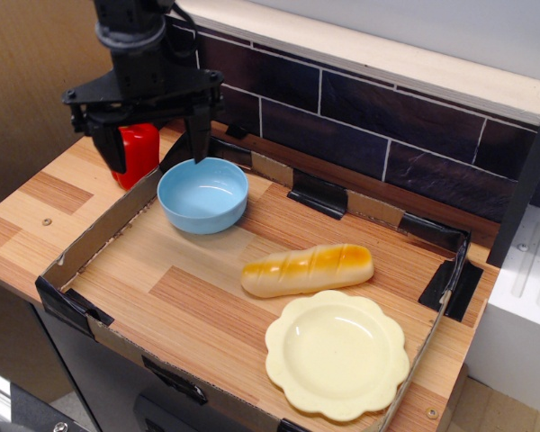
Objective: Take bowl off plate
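The light blue bowl [203,195] stands upright on the wooden tray floor at the back left, apart from the plate. The pale yellow scalloped plate [337,354] lies empty at the front right. My gripper [155,142] is open and empty, raised above the bowl's back left rim, its two fingers spread wide. One finger [199,135] hangs just over the bowl's far rim, the other [111,146] is off to the left of the bowl.
A bread roll [308,269] lies between bowl and plate. A red object [137,152] stands outside the tray's left wall, behind my gripper. The low cardboard tray wall [90,247] rings the work area. A dark tiled wall [360,126] runs along the back.
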Available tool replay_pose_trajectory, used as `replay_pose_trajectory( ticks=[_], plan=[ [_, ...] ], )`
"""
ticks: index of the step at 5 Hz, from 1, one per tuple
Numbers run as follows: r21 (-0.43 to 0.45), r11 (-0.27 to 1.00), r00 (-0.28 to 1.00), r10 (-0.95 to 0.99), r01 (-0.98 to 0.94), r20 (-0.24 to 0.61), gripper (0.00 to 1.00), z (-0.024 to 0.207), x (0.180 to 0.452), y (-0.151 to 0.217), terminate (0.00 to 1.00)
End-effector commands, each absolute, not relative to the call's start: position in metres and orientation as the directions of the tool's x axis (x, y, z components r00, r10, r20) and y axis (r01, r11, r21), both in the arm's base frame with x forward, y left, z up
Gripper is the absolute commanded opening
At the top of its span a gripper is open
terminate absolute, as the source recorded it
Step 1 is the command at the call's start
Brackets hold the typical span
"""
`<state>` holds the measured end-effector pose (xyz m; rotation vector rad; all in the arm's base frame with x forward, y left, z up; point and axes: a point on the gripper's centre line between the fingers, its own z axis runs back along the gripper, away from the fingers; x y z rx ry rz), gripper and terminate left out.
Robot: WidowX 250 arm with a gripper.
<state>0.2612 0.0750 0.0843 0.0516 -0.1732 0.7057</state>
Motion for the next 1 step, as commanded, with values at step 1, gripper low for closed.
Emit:
replay_pose_trajectory(
  ticks=[1],
  plan=[
    [-0.037,0.765,0.739,0.633,-0.643,0.229,1.00,0.1042,0.2647,0.0762,1.00]
  ],
)
